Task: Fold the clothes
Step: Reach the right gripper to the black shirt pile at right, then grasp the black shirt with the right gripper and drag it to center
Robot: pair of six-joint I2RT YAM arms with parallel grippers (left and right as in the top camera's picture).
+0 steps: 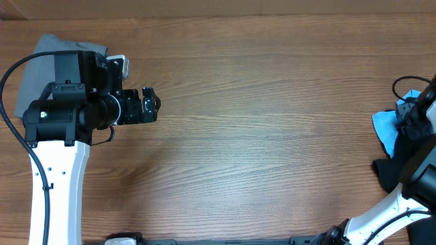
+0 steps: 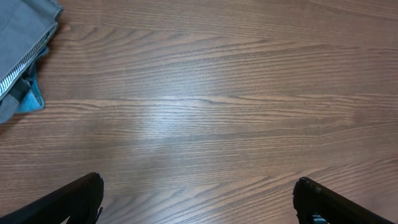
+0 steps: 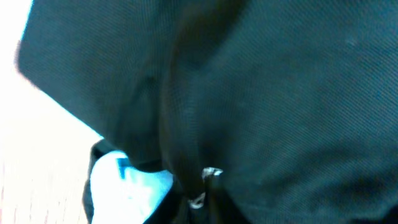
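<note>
Left end effector [image 2: 198, 196] spread, grey-over-blue clothes [image 2: 22, 37]

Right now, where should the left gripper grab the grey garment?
Probably the hemmed corner of the grey garment, approached from the bare table side with the open left gripper. That edge lies flat and free there; in the overhead the rest sits partly under the arm.

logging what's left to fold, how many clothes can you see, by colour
grey garment: 1
light-blue garment: 1
black garment: 1
total: 3
A blue scrap peeks from under the grey one in the left wrist view; cannot tell whether it is a separate piece.
</note>
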